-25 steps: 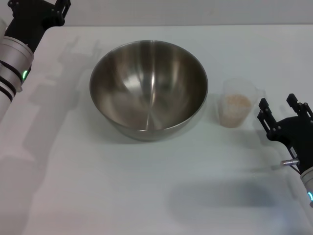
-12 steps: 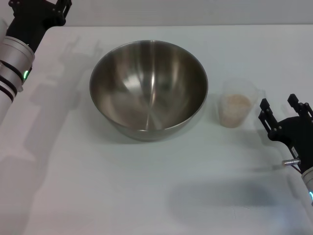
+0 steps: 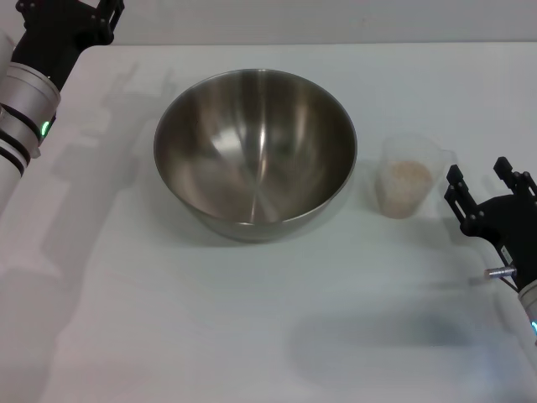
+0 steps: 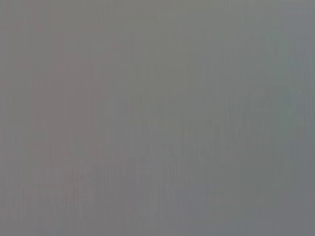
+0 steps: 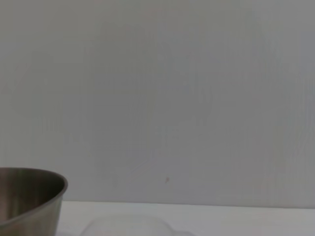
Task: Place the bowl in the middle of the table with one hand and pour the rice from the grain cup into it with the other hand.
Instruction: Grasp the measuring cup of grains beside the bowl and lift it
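- The bowl (image 3: 255, 154), a big deep steel one, stands upright near the middle of the white surface (image 3: 252, 319); its shiny inside holds nothing that can be seen.
- In the right wrist view a part of the bowl's rim and outer wall (image 5: 29, 201) shows at the picture's edge.
- The grain cup (image 3: 409, 178), small and clear, stands upright on the surface on the robot's right of the bowl, close to it but apart.
- The rice (image 3: 405, 175) lies inside the cup as a pale beige mass, filling the lower part.
- In the right wrist view the cup's clear rim (image 5: 129, 227) is faint at the lower edge, beside the bowl.
- The right end effector (image 3: 488, 190) hovers just to the right of the cup, its two dark fingers spread with a gap between them, holding nothing and not touching the cup.
- The left end effector (image 3: 67, 10) is at the far left corner of the surface, well apart from the bowl; it is cut by the picture's edge, but its fingers are partly open.
- The left wrist view shows only a plain grey field.
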You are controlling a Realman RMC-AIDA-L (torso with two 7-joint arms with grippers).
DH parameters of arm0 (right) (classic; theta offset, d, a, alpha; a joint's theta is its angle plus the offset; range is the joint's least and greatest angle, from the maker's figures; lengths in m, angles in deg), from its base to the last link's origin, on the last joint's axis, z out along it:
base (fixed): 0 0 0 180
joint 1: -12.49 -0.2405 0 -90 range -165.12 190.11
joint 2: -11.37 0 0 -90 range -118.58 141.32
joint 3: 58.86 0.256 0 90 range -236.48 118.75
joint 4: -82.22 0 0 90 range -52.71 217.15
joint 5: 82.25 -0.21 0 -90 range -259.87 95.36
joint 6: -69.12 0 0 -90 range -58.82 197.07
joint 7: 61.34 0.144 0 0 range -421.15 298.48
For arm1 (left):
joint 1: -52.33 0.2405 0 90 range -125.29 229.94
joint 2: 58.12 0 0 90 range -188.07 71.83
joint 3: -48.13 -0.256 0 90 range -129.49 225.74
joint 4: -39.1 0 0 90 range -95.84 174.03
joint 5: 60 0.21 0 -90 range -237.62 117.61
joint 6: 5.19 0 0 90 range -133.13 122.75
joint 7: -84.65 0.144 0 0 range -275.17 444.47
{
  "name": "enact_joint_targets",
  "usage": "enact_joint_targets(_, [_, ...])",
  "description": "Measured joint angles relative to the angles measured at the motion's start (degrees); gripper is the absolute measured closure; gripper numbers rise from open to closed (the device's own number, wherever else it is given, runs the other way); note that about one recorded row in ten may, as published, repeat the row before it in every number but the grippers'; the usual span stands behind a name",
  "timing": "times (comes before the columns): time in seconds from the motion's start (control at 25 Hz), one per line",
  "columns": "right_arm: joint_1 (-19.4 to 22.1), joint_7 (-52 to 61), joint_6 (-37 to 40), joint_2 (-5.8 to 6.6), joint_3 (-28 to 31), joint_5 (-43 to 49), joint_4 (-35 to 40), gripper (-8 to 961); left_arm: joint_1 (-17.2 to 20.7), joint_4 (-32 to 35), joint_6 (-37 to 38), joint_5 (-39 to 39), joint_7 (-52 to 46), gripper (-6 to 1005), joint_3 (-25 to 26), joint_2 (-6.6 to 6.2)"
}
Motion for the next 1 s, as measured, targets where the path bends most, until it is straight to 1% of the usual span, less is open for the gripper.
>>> enact_joint_targets(0.48, [-1.96, 0.49, -1.73, 0.0, 0.0, -0.01, 0.67, 282, -0.7, 0.3, 0.05, 0.0, 0.12, 417, 0.22, 0.0])
enact_joint_targets(1.0, [-2.65, 2.71, -2.04, 0.0, 0.17, 0.0, 2.44, 282, -0.97, 0.18, 0.04, -0.06, 1.05, 418, 0.27, 0.05])
